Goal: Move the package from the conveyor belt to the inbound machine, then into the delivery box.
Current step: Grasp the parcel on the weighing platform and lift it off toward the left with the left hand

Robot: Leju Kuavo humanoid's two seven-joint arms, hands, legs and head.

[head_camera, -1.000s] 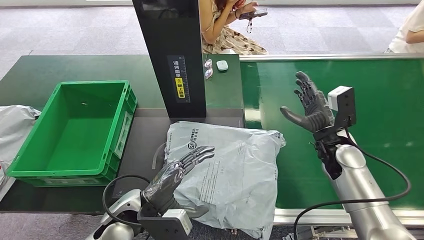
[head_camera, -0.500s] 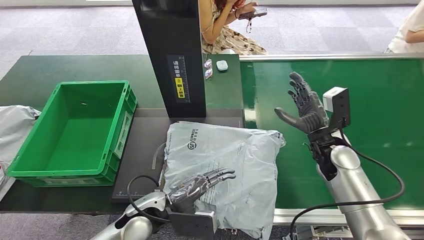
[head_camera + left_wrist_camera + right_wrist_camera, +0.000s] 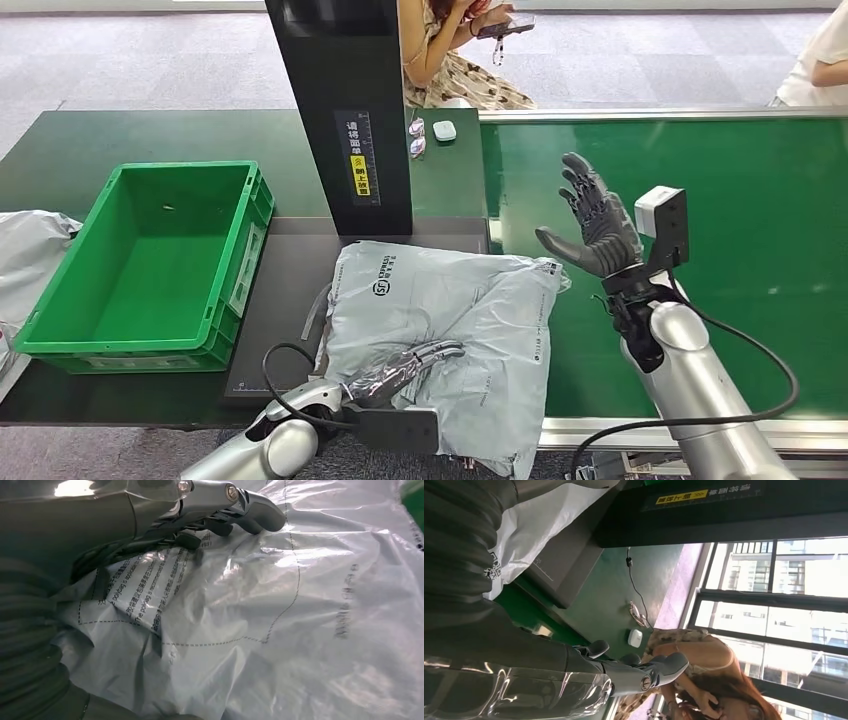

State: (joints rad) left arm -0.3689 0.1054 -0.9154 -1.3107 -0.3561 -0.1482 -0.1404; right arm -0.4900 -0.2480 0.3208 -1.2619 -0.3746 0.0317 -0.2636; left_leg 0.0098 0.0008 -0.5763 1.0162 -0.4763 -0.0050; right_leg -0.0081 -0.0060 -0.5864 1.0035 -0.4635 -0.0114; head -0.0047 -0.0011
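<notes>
Left hand point(image 3: 405, 366) lies flat on the near part of the grey package point(image 3: 470, 320), fingers stretched out over the crinkled plastic; whether they pinch any of it I cannot tell, since the palm side is hidden from above. In the left wrist view the fingers point(image 3: 240, 505) sit against the wrinkled film, and the printed text beneath them is creased but partly readable.

Right hand point(image 3: 592, 222) hangs in the air above the green conveyor belt point(image 3: 760, 200), fingers spread and holding nothing, just beside the package's far right corner but not touching it.

That package rests on the dark platform of the inbound machine point(image 3: 345, 110), in front of its black upright column. Its right edge laps toward the belt, and its near edge is partly covered by the left arm.

To the left, the green delivery box point(image 3: 60, 325) stands on the counter point(image 3: 60, 150), close to the platform. Beyond it another grey bag point(image 3: 30, 255) is cut off by the picture's edge. A seated person point(image 3: 460, 50) behind the counter is cut off at the top.
</notes>
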